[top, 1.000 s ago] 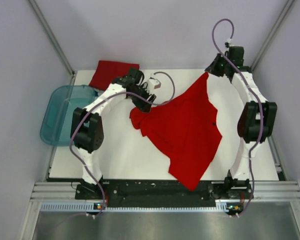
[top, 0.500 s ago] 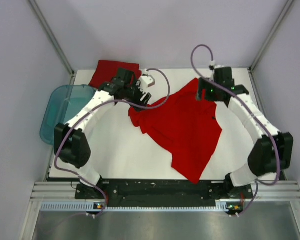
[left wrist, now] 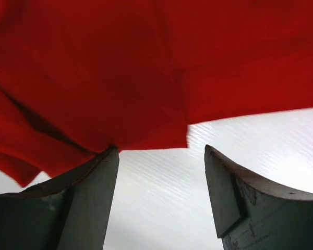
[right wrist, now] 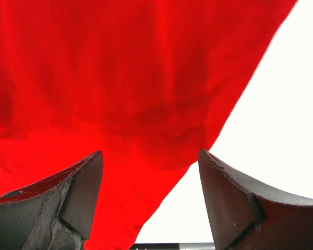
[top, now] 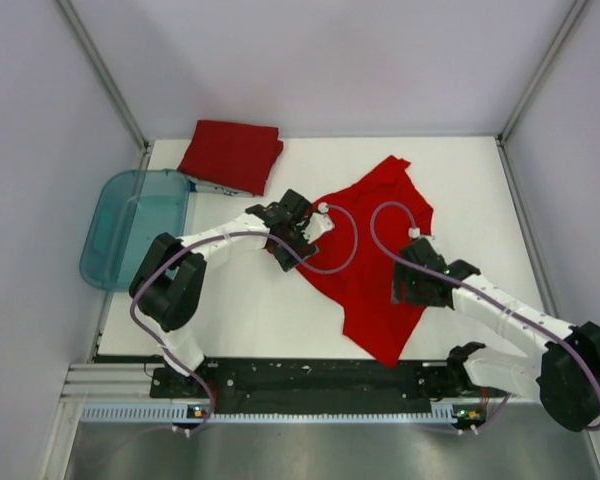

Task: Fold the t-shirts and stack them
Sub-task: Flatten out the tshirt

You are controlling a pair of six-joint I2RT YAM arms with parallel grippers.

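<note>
Left end effector (left wrist: 160, 156) and right end effector (right wrist: 150, 156) both gape empty at the shirt (top: 380, 220); I'd pinch opposite hems low, then spread it flat.

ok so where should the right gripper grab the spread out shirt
Probably on the spread shirt, at its near right edge, just ahead of the open right gripper. The fabric there is a thin layer ending on bare table, so come in low from the table side and slide one finger under.
</note>
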